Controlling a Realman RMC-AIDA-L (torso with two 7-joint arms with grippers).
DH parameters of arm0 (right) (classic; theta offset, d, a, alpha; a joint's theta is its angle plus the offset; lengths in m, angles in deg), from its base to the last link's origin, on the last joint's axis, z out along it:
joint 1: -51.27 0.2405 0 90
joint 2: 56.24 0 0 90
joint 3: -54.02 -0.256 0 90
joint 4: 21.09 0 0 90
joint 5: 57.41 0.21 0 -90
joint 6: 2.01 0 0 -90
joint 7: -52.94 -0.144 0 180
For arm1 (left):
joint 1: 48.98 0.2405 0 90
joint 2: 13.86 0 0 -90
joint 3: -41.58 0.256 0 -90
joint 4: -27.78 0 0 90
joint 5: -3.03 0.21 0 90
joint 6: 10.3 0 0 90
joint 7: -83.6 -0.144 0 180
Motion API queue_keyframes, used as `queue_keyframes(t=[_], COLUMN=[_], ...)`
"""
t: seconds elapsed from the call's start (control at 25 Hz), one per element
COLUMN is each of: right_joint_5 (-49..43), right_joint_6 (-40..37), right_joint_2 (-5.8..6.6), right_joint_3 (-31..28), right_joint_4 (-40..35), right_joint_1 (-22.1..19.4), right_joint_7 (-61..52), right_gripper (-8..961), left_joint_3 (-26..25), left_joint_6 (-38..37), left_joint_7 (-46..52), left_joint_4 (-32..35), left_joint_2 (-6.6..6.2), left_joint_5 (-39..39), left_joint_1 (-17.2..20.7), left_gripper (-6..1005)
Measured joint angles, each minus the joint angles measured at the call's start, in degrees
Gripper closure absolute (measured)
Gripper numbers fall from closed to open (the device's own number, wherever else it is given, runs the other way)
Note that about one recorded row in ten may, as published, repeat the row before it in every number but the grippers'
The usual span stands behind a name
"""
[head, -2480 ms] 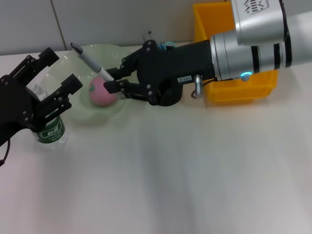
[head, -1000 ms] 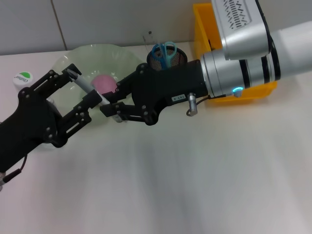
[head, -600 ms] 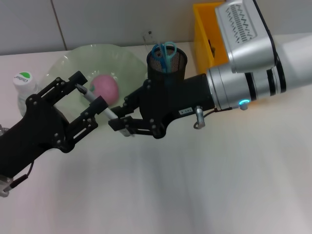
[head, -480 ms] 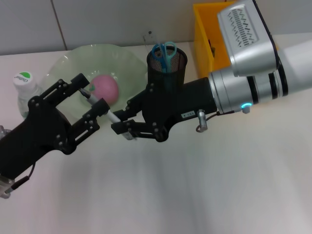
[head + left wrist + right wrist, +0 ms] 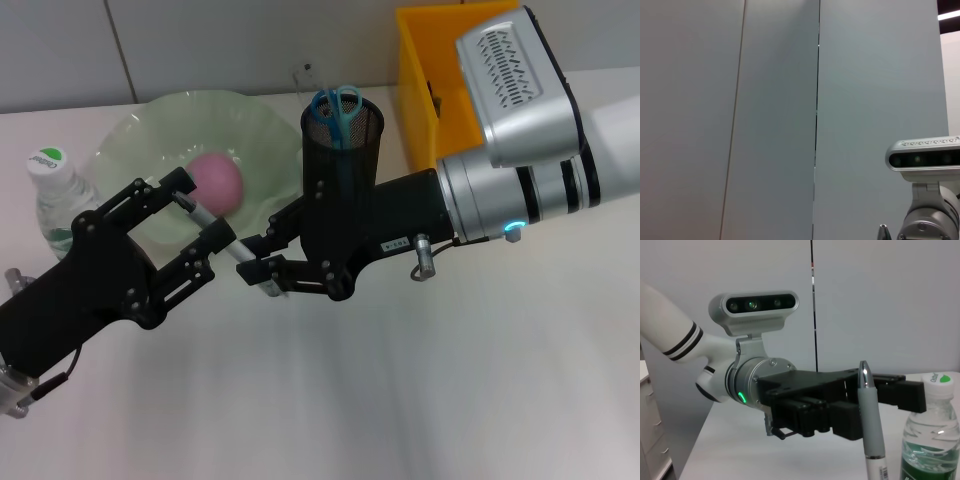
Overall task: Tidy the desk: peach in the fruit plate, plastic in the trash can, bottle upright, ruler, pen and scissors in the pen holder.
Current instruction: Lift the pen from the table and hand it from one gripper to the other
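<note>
The right tool is holding still while the left tool is creeping slowly, its fingers still at the plate (image 5: 150, 130) near the peach. The right tool (image 5: 262, 272) is pinching the pen's lower end while the left tool (image 5: 185, 235) is spread around its upper part, which reads as a handover underway. The pen's long axis is slanting, its free tip pointing up and away toward the plate.

Pink peach (image 5: 215, 182), pale green plate (image 5: 262, 135), possibly grey-and-white pen (image 5: 222, 239)
</note>
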Motion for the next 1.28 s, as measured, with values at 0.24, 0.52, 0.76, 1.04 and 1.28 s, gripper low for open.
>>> queue_keyframes(t=[0.24,0.52,0.76,1.04,1.28], right_joint_5=[0.00,0.00,0.07,0.10,0.09], right_joint_6=[0.00,0.32,0.37,0.18,0.19], right_joint_2=[0.01,0.01,0.01,0.01,0.01], right_joint_3=[-0.51,-0.58,-0.54,-0.52,-0.54], right_joint_4=[0.00,-0.01,-0.03,-0.16,-0.27], right_joint_1=[-0.18,-0.18,-0.08,0.05,0.09], right_joint_7=[0.54,0.58,0.60,0.64,0.70], right_gripper=[792,792,792,792,792], left_joint_3=[0.12,0.10,0.09,0.09,0.10], left_joint_6=[-0.24,-0.12,0.36,0.56,0.55], left_joint_7=[0.04,0.51,0.77,0.77,0.77], left_joint_4=[-0.85,-1.47,-2.24,-2.48,-2.52], left_joint_2=[0.00,0.00,0.00,0.00,0.00], left_joint_5=[-0.01,-0.13,-0.10,-0.06,-0.02], left_joint_1=[-0.06,-0.22,-0.72,-0.76,-0.76], left_gripper=[356,358,359,361,362])
